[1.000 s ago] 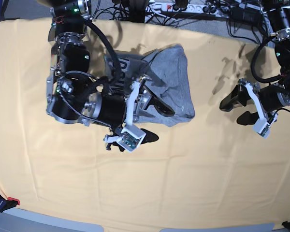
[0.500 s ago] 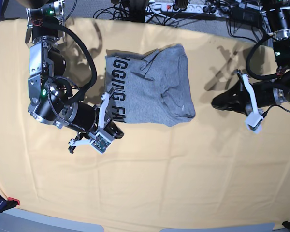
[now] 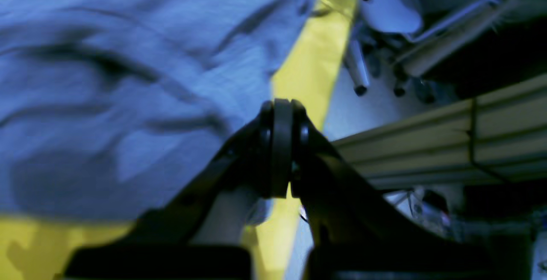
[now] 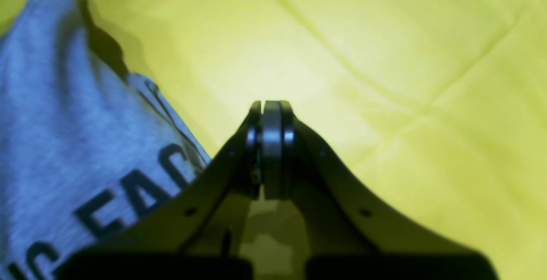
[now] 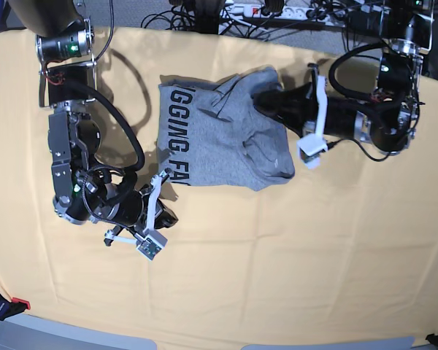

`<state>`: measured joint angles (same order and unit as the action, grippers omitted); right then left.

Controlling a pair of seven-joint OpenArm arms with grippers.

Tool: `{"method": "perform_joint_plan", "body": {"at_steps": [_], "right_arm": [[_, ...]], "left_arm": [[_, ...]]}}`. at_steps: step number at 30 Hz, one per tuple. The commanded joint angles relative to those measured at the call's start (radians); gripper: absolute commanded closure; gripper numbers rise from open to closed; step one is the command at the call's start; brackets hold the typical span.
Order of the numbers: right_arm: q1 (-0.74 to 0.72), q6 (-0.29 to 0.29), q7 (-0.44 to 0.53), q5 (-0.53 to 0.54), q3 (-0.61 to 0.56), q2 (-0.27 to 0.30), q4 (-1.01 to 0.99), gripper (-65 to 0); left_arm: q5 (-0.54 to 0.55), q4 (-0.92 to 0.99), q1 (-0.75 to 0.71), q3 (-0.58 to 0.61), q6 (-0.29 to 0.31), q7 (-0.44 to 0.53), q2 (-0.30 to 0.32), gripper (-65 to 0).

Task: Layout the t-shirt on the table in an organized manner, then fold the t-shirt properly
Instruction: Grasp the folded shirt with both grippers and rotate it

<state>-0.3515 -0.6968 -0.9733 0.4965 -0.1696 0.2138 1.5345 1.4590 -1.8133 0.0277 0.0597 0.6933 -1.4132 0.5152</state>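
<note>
shirt: your grey t-shirt (image 5: 230, 142) lies bunched on the desk (image 5: 292, 262), upper middle, black lettering facing up along its left side.
left pincer: your left pincer (image 3: 282, 147) is clenched, nothing in it; sits over the shirt's far right edge, contact w/ cloth can't tell.
right pincer: your right pincer (image 4: 271, 149) is clenched & empty, over bare yellow cloth just beside the shirt's lettered corner.

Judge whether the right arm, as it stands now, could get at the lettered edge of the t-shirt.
Probably yes. The right gripper hangs shut just off the t-shirt, beside the lettered edge, with only bare table between them. It would have to open first.
</note>
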Motion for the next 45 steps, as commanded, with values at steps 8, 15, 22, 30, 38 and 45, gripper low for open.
{"method": "perform_joint_plan", "body": {"at_steps": [8, 15, 22, 30, 38, 45], "right_arm": [[-0.116, -0.001, 0.011, -0.052, -0.148, 0.004, -0.118, 0.0], [-0.176, -0.001, 0.012, -0.07, -0.246, 0.022, -0.216, 0.0], [-0.195, -0.001, -0.019, -0.079, -0.357, 0.039, -0.312, 0.0], [-0.195, -0.001, -0.108, 0.048, -0.407, 0.104, -0.307, 0.0], [-0.171, -0.001, -0.323, 0.398, -0.408, 0.194, -0.149, 0.0], [-0.077, -0.001, -0.423, 0.539, -0.407, 0.293, 0.062, 0.0]], "left_arm": [[-0.041, -0.06, 0.017, 0.202, 0.005, 0.017, 0.011, 0.0], [-0.39, -0.06, 0.017, 0.308, 0.005, 0.079, 0.011, 0.0], [-0.554, -0.06, 0.017, 0.312, 0.005, 0.082, 0.026, 0.0], [-0.579, -0.06, 0.017, 0.312, 0.005, 0.117, 0.14, 0.0], [-0.696, 0.01, 0.018, 0.312, 0.005, 0.322, 0.196, 0.0], [-0.772, 0.129, 0.087, 0.312, 0.005, 0.357, 0.204, 0.0]]}}
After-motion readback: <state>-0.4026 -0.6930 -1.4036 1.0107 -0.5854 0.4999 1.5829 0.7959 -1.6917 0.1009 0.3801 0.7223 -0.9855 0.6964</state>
